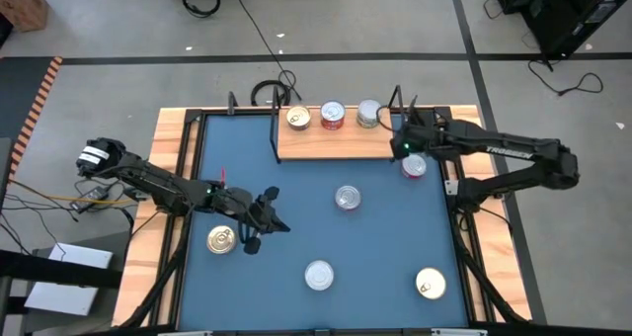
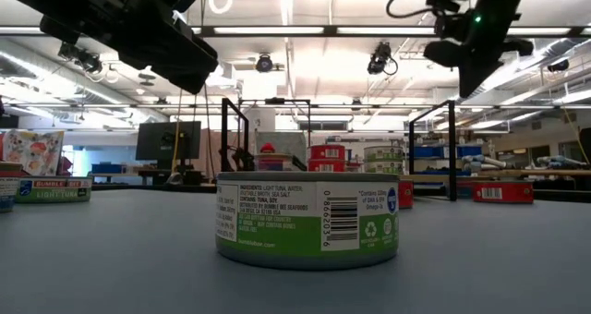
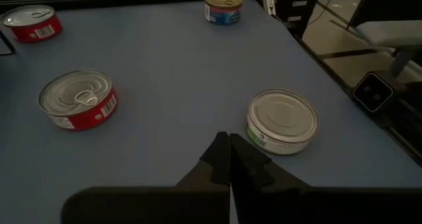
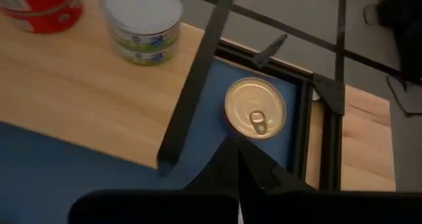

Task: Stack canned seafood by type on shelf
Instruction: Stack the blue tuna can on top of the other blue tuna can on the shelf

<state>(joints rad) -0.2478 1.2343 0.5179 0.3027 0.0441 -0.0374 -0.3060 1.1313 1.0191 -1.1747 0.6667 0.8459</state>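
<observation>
Tins on the shelf (image 1: 336, 143) number three stacks; five more sit loose on the counter (image 1: 296, 227). Both arms' fingers are closed, empty.

The shelf (image 1: 336, 143) stands at the far edge of the surface (image 1: 296, 208). On it three stacks of tins sit in a row: left (image 1: 298, 119), middle (image 1: 333, 115), right (image 1: 368, 113). Just off its right end lies another tin (image 1: 414, 165). One tin (image 1: 347, 197) lies mid-surface, one (image 1: 221, 239) at the left, and two near the front, centre (image 1: 318, 274) and right (image 1: 430, 283).
</observation>
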